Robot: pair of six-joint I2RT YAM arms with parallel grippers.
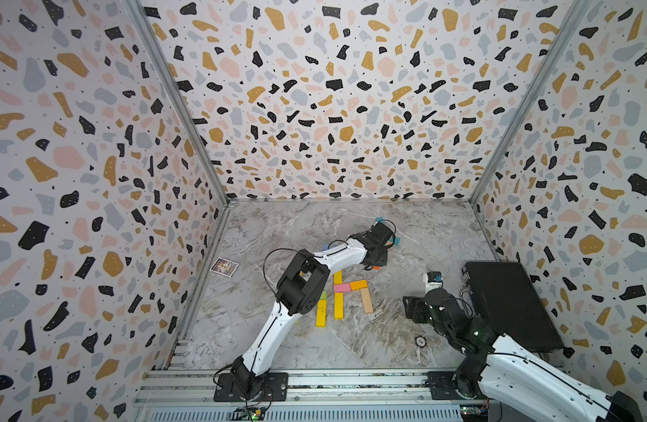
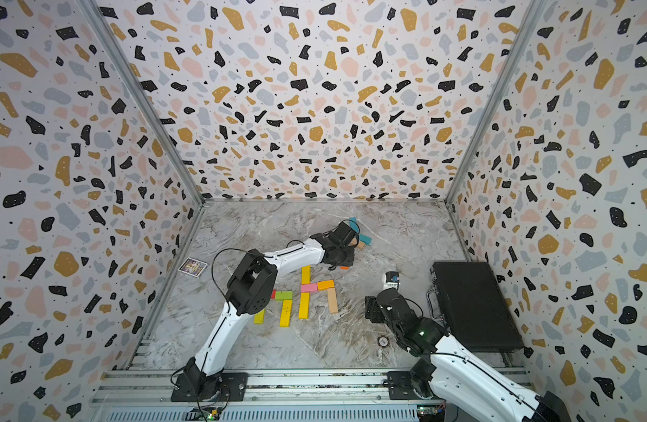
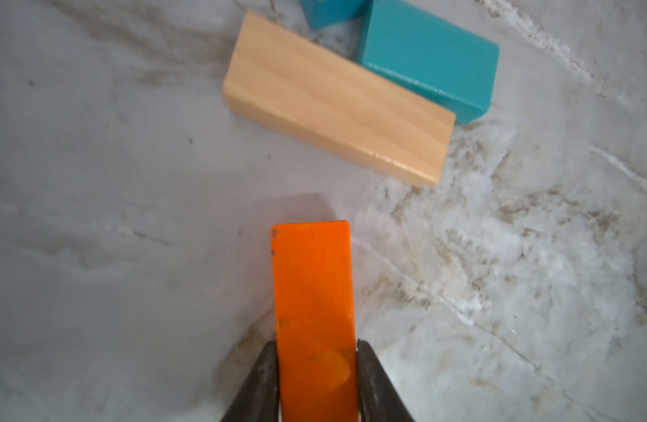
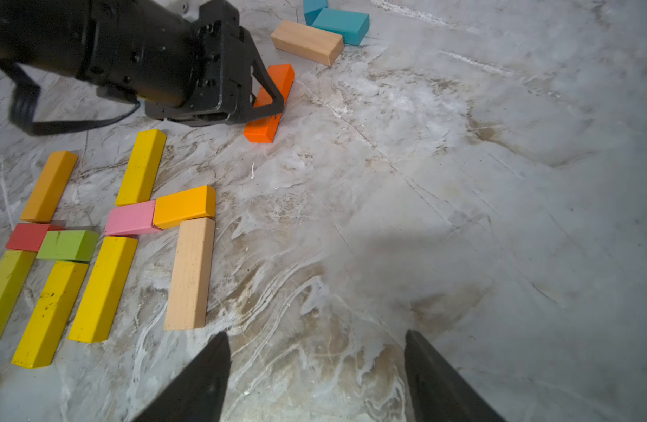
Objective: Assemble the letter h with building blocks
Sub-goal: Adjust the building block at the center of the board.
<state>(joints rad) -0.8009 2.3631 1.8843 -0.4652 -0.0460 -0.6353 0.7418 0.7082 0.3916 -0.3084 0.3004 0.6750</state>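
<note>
My left gripper is shut around the middle of an orange block, its jaws pressed against both long sides. The same orange block lies low at the table, beyond the laid-out blocks. Two yellow bars, a pink block, an orange-yellow block and a tan bar form an h shape. Left of it lies a second group with a green block, a red block and more yellow bars. My right gripper is open and empty, right of the h.
A loose tan block and teal blocks lie just beyond the orange block. A black case lies at the right wall. A picture card is at the left wall. A small round object sits near the right arm.
</note>
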